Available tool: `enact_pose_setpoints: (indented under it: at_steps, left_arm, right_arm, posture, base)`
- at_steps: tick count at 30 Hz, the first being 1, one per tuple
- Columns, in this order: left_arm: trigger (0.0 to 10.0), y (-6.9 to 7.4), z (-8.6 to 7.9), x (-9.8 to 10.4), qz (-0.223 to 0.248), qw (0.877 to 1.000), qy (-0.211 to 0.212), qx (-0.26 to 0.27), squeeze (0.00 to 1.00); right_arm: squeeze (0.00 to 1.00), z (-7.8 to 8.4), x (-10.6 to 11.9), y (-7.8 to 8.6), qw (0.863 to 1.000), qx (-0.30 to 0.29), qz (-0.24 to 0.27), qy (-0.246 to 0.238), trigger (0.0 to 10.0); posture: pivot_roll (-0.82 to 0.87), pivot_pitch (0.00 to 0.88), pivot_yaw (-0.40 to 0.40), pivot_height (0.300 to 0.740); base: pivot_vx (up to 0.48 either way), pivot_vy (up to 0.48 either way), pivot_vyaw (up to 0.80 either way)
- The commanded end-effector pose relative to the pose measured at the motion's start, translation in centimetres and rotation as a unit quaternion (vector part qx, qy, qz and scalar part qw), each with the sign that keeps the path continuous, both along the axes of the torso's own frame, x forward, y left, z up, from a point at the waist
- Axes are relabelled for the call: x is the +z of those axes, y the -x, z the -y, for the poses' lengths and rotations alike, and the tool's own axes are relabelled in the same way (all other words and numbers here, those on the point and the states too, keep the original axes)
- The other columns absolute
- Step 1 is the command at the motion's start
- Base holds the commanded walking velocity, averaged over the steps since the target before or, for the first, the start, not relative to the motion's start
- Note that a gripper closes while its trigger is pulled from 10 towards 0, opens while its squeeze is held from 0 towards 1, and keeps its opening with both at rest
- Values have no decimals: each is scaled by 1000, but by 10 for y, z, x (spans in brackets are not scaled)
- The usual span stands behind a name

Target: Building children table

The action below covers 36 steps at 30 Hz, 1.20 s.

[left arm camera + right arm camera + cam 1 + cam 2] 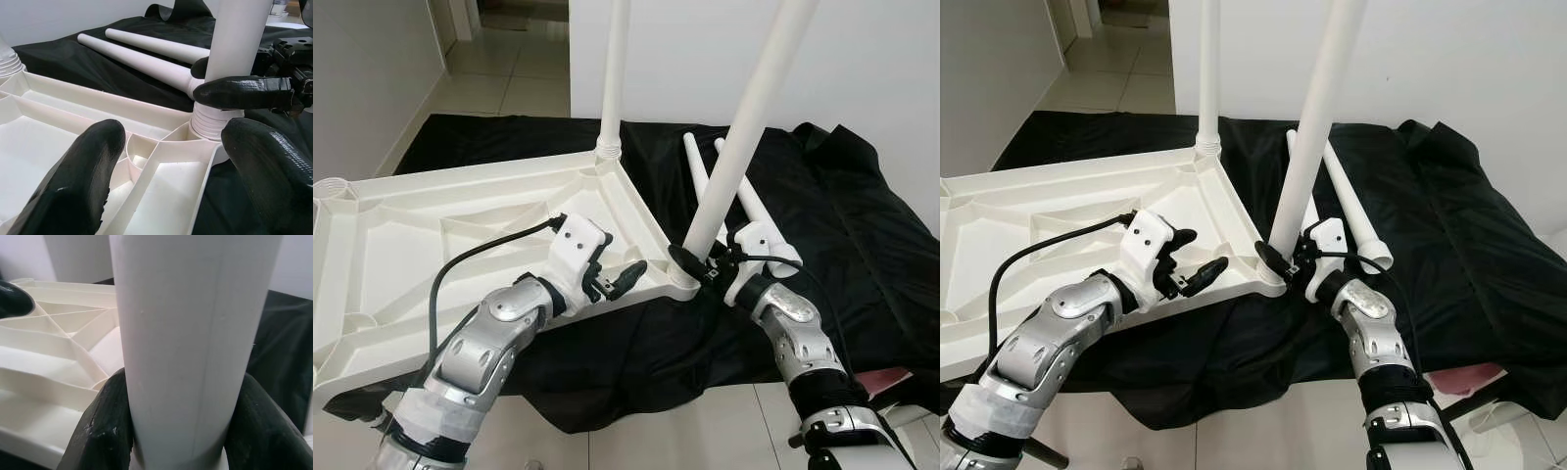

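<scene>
The white plastic table top point(431, 225) lies upside down on a black cloth. One white leg point(612, 78) stands upright in its far corner socket. A second leg point(744, 137) leans in the near right corner socket, and my right gripper point(700, 259) is shut on it just above the threaded base point(210, 120). In the right wrist view the two black fingers point(105, 426) press on either side of that leg point(190, 333). My left gripper point(615, 272) hovers open over the table top's near edge, holding nothing. Two loose legs point(700, 176) lie on the cloth behind.
The black cloth point(842, 215) covers the work table under everything. An open corner socket point(333, 188) shows at the table top's far left. Pale tiles point(705, 431) run along the front, a white wall stands behind, and a reddish object point(886, 380) lies at the lower right.
</scene>
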<state>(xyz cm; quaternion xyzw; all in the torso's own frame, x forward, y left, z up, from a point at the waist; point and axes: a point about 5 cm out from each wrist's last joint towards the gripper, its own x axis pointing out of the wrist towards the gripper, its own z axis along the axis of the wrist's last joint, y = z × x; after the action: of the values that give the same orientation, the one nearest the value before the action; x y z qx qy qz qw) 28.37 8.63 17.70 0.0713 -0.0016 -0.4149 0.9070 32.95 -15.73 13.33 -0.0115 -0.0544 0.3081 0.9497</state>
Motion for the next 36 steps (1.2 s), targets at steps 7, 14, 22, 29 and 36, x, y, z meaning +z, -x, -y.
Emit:
enact_pose_setpoints:
  at_steps: [7,14,22,29,36]
  left_arm:
    - [10000,6,4,-4,-15,999,3,-38,0]
    - [10000,10,4,-4,-19,999,7,-35,0]
    - [10000,19,-2,-6,-28,999,7,-29,0]
    - [10000,15,-5,-3,-26,999,3,-27,0]
    - [10000,15,-1,0,-24,999,10,-31,0]
  right_arm:
    - [0,-11,-13,9,988,-146,-33,-24,10000]
    - [0,-28,-23,20,959,-273,-63,-43,10000]
    - [0,-47,-21,29,955,-283,-66,-62,10000]
    - [0,-51,-20,29,949,-299,-75,-69,10000]
    - [1000,-48,-13,26,955,-285,-51,-67,10000]
  posture:
    - [-35,67,-47,740]
    - [-5,95,-57,740]
    - [11,110,-48,740]
    - [16,93,-38,740]
    - [8,95,-37,740]
  base:
    - [0,0,0]
    - [0,0,0]
    - [0,0,0]
    - [0,0,0]
    - [0,0,0]
